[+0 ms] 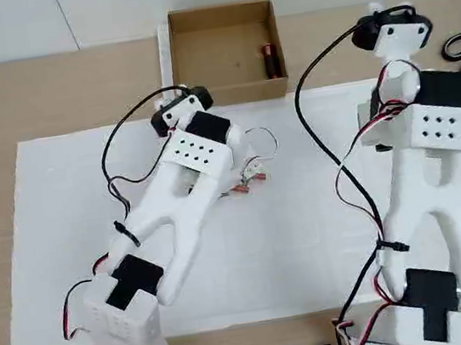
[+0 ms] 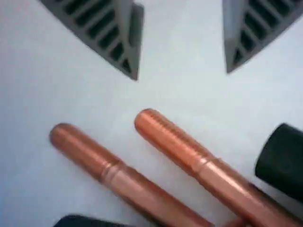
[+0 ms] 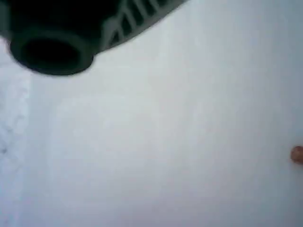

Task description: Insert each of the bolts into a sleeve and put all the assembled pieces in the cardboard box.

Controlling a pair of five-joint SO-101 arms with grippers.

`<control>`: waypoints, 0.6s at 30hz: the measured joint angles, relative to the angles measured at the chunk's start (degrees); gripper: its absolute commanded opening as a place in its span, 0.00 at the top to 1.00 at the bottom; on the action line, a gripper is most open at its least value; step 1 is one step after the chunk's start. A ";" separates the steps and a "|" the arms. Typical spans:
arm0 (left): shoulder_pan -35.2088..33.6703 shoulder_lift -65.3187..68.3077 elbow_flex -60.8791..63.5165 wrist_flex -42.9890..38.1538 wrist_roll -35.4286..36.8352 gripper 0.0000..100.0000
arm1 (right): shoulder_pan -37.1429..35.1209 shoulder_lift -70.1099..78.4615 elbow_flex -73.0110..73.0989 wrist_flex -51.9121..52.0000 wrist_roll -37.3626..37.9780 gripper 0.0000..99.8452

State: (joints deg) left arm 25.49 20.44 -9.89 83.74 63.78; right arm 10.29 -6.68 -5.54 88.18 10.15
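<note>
The left gripper (image 2: 182, 75) hangs low over the white mat (image 1: 292, 241) with its fingers spread apart and nothing between them. Two bolts (image 2: 189, 151) lie directly ahead of it, near the mat's centre and at about 6 o'clock from the cardboard box (image 1: 170, 61). They are copper-coloured and lie side by side, nearly parallel. Their rounded, threaded ends point toward the open fingers, but each long axis runs diagonally to the gripper's reach, partly across its gap. A loose black sleeve (image 2: 281, 158) lies just beside the nearer bolt. The left arm, stretched toward 1 o'clock, is by far the closer to the bolts, so a grasp probably needs a wrist turn to close across a shank. The right gripper (image 3: 94, 19), at 3 o'clock from them and well apart, looks clamped on a held sleeve (image 3: 49, 52), bore open. One assembled piece (image 1: 268, 60) already lies in the box.
</note>
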 measured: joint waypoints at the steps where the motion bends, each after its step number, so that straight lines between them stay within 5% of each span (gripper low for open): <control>1: 0.00 0.00 0.79 -1.41 1.05 0.89 | 0.00 0.00 0.00 0.00 0.00 1.00; 18: -0.09 3.69 7.82 -11.34 13.19 0.89 | 0.00 0.00 0.00 0.00 0.00 1.00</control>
State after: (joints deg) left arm 25.41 24.13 -2.07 72.40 76.97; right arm 10.29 -6.68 -5.54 88.18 10.15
